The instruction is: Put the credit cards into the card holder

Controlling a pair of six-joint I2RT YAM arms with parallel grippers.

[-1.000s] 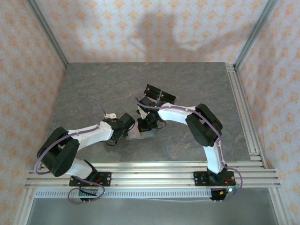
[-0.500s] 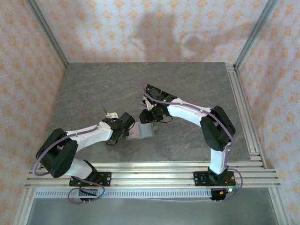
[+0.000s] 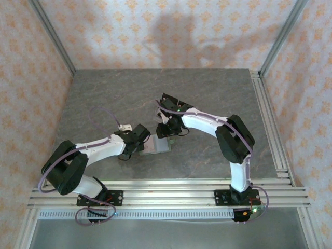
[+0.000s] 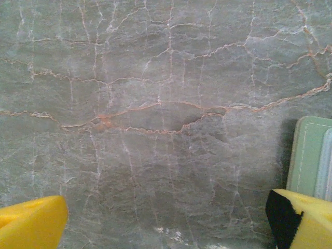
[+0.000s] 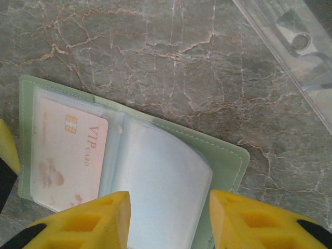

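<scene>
Nearest the bottom of the top view run the aluminium rails with both arm bases bolted on. From the lower left the left arm lies low across the grey marbled table, and the left gripper sits just left of centre, hard by the card holder.

In the left wrist view its yellow fingertips stand at the two bottom corners, as wide apart as can be, with bare stone between them and nothing held. The right-hand tip overlaps the green stitched edge of the card holder at the right border, though I cannot tell whether it presses on it.

The card holder lies open flat on the table, centre of the top view. One of the credit cards (pinkish, with a chip and "VIP CARD" printed on it) sits inside the clear sleeve on the left half of the wallet in the right wrist view. A second clear sleeve arches up from the middle.

The right gripper hangs just above the holder's far edge. Its fingers are parted a moderate way over that arched sleeve, gripping nothing.

Farther back stands a clear stand with black tops, its transparent edge at the upper right of the right wrist view.
</scene>
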